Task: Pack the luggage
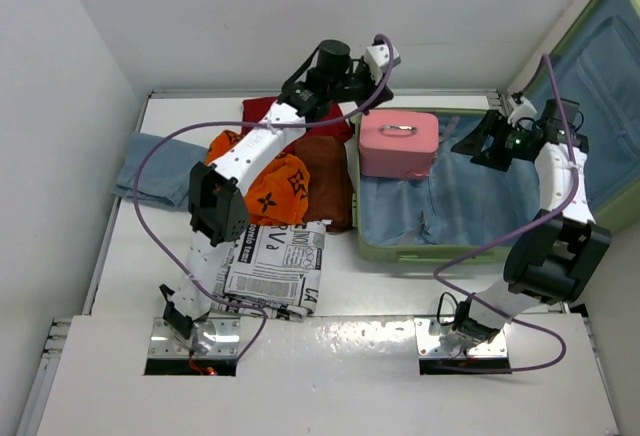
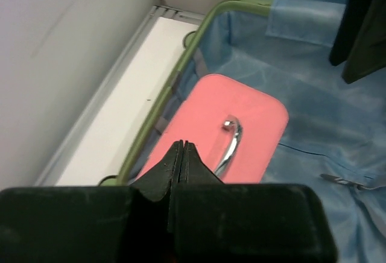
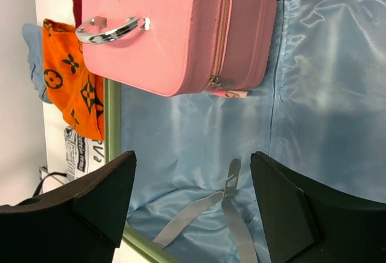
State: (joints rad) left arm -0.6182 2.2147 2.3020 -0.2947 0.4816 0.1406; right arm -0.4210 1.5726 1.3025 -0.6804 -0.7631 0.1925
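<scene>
Your luggage (image 1: 410,253) lies open on the right half of the table (image 1: 380,296), its lid propped up towards the right wall. The pink case (image 1: 398,144) sits inside, at the far left corner of the lining, handle up. Your left gripper (image 2: 183,154) hangs over that case with its jaws pressed together and nothing between them. Your right gripper (image 3: 193,166) hovers above the lining, jaws spread wide, holding nothing. Left of the luggage lie an orange cloth (image 1: 275,181), a brown cloth (image 1: 325,181), a red cloth (image 1: 262,111), jeans (image 1: 150,171) and a newspaper (image 1: 275,266).
</scene>
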